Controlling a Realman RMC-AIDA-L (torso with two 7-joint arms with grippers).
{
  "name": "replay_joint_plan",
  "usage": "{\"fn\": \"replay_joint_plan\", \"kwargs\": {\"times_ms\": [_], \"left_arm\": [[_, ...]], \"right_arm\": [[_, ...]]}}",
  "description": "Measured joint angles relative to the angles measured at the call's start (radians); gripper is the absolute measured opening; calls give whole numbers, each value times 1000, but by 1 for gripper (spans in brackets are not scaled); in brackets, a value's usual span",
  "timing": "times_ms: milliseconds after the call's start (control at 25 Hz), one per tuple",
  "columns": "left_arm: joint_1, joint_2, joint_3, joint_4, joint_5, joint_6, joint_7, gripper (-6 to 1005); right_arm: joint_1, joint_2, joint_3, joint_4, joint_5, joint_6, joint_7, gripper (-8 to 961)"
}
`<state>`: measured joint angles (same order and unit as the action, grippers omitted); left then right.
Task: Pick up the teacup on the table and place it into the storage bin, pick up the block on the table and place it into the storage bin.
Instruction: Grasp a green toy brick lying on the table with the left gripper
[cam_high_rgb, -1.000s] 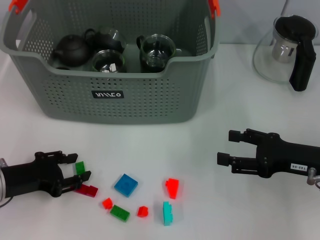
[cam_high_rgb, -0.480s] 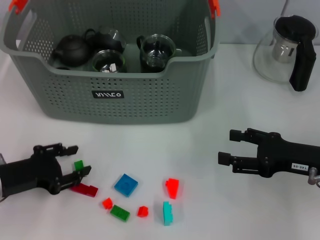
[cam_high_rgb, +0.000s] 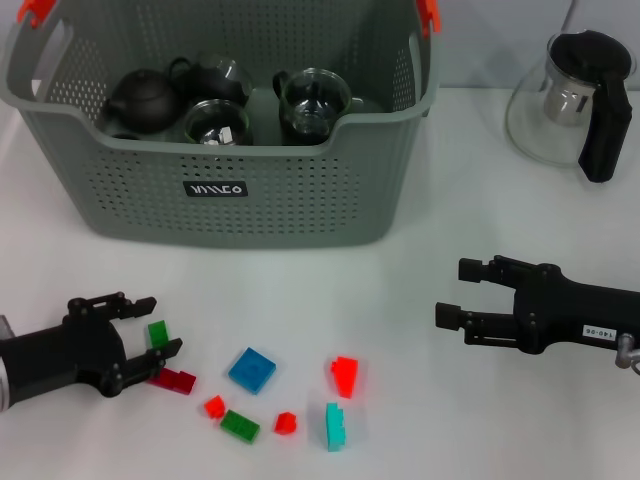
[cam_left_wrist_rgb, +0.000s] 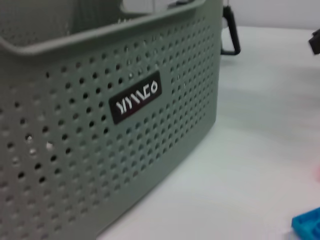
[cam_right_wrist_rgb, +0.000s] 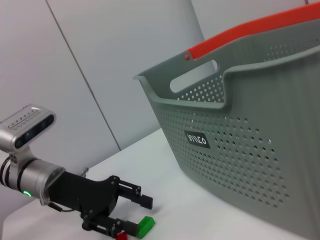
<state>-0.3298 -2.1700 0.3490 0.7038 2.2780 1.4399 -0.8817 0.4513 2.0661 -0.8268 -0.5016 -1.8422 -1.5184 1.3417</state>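
Since the earlier frame the left gripper (cam_high_rgb: 150, 335) has drawn slightly back and risen, its fingers spread on either side of a small green block (cam_high_rgb: 158, 333) on the table (cam_high_rgb: 400, 290), not closed on it. A dark red block (cam_high_rgb: 174, 380) lies just beside its lower finger. The right gripper (cam_high_rgb: 455, 293) hovers open over bare table at the right. The bin (cam_high_rgb: 250, 210) stands at the back with dark and glass tea ware inside; a glass teapot (cam_high_rgb: 575, 100) sits right of it.
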Motion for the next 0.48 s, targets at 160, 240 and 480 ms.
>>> {"fn": "replay_joint_plan", "kwargs": {"times_ms": [160,240,480], "left_arm": [[-3,0,0,-20,0,-16,4,562],[-3,0,4,-26,0,-30,5,561],[-1,0,8,-36,0,-47,5,558]], "right_arm": [[1,-1,0,0,0,1,1,927],[3,-1,0,0,0,1,2,927],[2,-1,0,0,0,3,2,927]]}}
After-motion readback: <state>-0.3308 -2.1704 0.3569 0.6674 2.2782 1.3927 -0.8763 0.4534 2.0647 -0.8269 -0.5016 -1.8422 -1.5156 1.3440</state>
